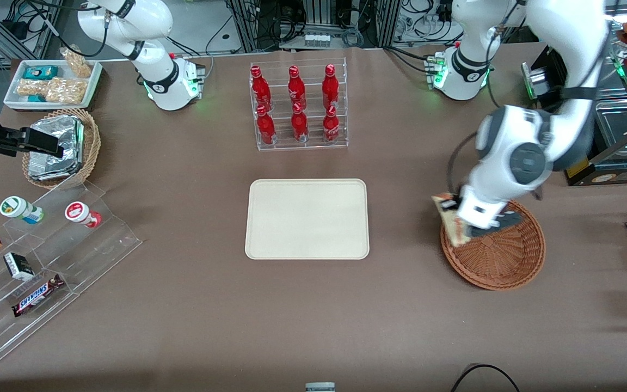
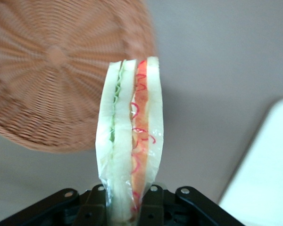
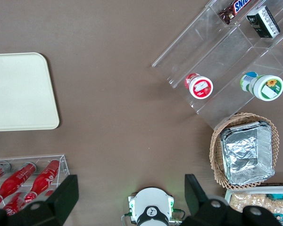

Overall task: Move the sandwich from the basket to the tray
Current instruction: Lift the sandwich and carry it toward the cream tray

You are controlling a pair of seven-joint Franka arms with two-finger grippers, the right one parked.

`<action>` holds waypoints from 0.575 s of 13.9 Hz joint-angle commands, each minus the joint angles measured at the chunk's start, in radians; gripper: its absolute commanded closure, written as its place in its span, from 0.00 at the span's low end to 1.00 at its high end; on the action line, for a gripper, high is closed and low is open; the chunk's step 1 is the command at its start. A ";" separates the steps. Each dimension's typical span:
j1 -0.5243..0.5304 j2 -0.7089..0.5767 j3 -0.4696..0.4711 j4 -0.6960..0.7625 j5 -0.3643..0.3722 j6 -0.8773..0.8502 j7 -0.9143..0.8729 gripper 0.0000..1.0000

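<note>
My left gripper (image 2: 127,207) pinches the sandwich (image 2: 129,136) by 1 end, lifted above the basket (image 1: 501,256) rim on its tray (image 1: 307,219) side. From the front, I see its long axis running roughly 11 to 5 o'clock, filling edge facing the wrist camera.

It was a robotics lab: cable bundles (image 1: 270,22) and metal framing (image 1: 3,38) edged a brown-covered table (image 1: 183,305) staged with shop-style snack displays (image 1: 47,261).
</note>
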 commanded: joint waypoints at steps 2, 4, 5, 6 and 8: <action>-0.177 0.043 0.007 0.036 -0.005 -0.003 0.000 0.82; -0.275 0.105 0.007 0.103 -0.010 -0.005 -0.007 0.79; -0.317 0.144 0.007 0.139 -0.025 -0.003 -0.009 0.78; -0.357 0.179 0.007 0.175 -0.052 -0.003 -0.010 0.77; -0.420 0.253 0.008 0.254 -0.071 0.000 -0.038 0.76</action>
